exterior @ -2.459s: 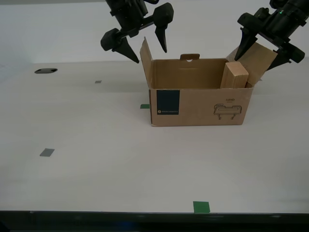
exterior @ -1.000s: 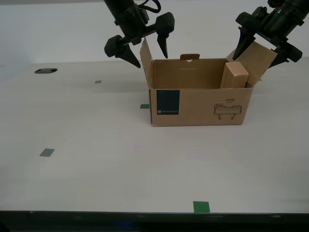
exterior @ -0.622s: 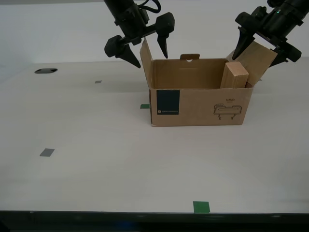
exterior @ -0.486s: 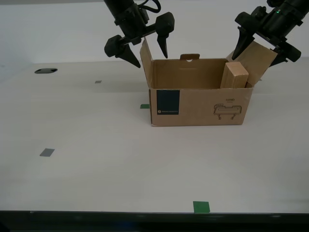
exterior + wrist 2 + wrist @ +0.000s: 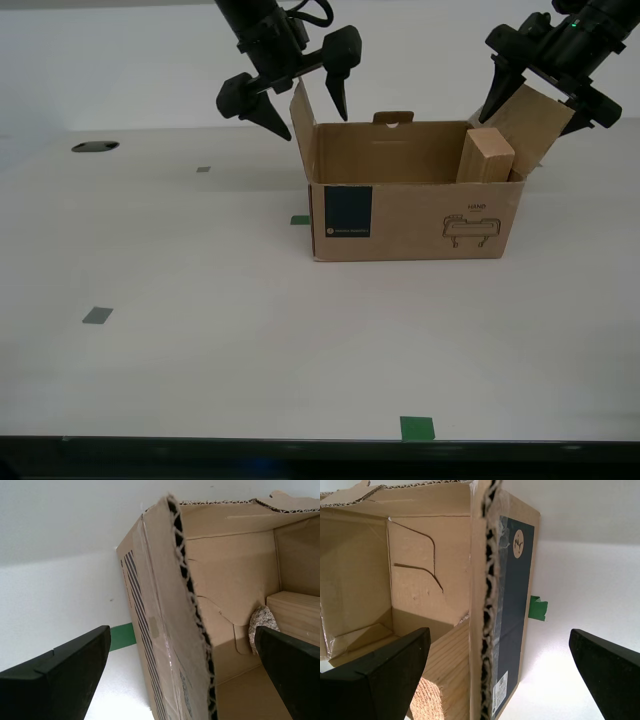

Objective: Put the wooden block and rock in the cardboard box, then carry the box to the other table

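Cardboard box (image 5: pixel 410 215): sat on the cream counter (image 5: pixel 200 330), flaps up, top open. The navy label (image 5: pixel 348 212) and the small line drawing faced the exterior camera.

Wooden block (image 5: pixel 485 157): was inside the box, at the end away from the navy label. It stood up on end, and its top showed above the box's front wall.

Rock (image 5: pixel 261 627): lay on the box floor just beside the block. It was seen only from the second wrist view, because the box's front wall hid it in the exterior view.

First claw (image 5: pixel 550 120): hung over the block end of the box with its fingers wide apart, gripping nothing. That end's tilted flap (image 5: pixel 530 120) stood between the fingers, one finger inside the box line and one outside. No contact with the cardboard was seen.

Second claw (image 5: pixel 315 128): hung over the label end of the box, also spread wide and gripping nothing. It straddled the upright end flap (image 5: pixel 302 125), with a clear gap on each side of the corrugated edge.

Tape marks: a green square (image 5: pixel 300 220) lay on the counter just beside the box's label end. Another green square (image 5: pixel 417 428) and a grey one (image 5: pixel 97 315) lay well apart from the box.
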You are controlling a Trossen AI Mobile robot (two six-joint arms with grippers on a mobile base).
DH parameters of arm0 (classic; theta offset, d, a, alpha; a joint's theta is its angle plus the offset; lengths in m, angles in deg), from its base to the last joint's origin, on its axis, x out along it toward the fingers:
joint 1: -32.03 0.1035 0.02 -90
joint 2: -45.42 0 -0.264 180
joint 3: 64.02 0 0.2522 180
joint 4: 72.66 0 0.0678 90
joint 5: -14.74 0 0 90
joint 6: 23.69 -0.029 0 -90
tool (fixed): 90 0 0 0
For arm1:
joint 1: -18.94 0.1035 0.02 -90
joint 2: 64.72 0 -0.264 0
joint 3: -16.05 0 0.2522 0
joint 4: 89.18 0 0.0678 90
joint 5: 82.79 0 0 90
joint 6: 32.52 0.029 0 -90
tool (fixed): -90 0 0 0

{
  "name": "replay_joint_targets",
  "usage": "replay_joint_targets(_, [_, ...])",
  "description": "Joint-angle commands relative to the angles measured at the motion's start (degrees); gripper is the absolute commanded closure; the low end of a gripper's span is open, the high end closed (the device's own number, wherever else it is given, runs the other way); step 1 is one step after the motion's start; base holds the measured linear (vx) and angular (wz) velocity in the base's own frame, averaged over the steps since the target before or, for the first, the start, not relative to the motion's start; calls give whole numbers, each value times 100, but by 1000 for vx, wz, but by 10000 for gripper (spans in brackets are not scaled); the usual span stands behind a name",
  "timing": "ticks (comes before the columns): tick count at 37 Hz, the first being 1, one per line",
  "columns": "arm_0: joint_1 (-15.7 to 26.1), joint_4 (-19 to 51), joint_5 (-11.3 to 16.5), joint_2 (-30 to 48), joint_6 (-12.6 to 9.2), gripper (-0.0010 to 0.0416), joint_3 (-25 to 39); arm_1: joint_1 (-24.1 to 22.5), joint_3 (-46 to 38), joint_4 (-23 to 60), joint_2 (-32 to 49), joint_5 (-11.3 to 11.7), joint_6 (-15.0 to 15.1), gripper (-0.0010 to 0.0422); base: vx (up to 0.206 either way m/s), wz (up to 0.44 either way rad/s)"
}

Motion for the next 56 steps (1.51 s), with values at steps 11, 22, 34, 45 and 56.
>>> replay_joint_targets(11, [13,0,26,0,-92,26,2,-2,-4,13,0,7,-17,19,0,0])
replay_joint_targets(22, [33,2,26,0,-107,80,2,-2,-4,28,0,7,-17,19,0,0])
replay_joint_targets(34, [37,2,26,0,-107,152,2,-2,-4,35,0,7,-17,94,0,0])
replay_joint_targets(45, [39,-4,26,0,-107,224,2,-2,-4,9,0,7,-17,226,0,0])
replay_joint_targets(56, [44,-7,26,0,-107,312,2,-2,-4,-61,0,7,-15,327,0,0])
